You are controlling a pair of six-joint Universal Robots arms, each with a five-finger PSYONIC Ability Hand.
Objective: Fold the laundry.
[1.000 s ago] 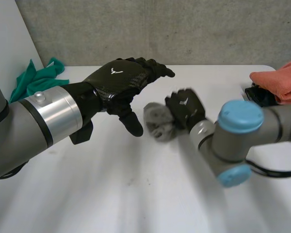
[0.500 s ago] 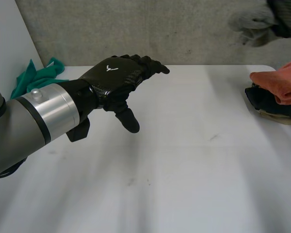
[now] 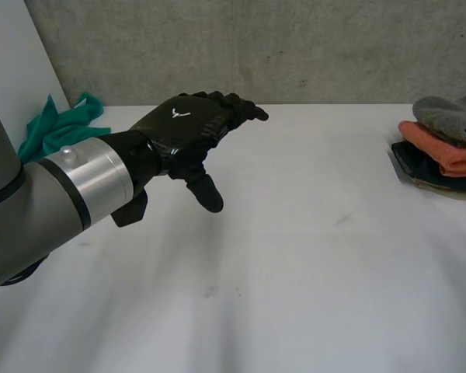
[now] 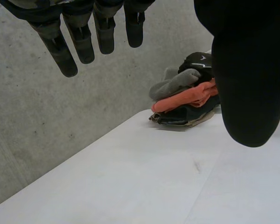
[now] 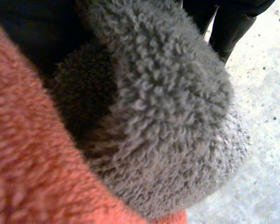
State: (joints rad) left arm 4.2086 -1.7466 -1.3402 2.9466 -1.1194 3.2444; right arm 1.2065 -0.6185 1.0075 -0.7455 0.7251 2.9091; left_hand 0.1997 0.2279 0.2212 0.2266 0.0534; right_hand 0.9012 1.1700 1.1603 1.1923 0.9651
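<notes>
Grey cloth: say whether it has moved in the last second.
Yes. The grey cloth went from the table's middle rightward onto the orange cloth.

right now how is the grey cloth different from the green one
The grey cloth lies on top of the orange cloth at the right side of the table, while the green cloth lies by itself at the far left. The grey cloth is a compact bundle; the green cloth is loose and crumpled. Both sit at the table's sides, away from the open left hand.

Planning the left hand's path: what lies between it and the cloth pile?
Bare white table, seen in the head view, from the left hand to the cloth pile.
</notes>
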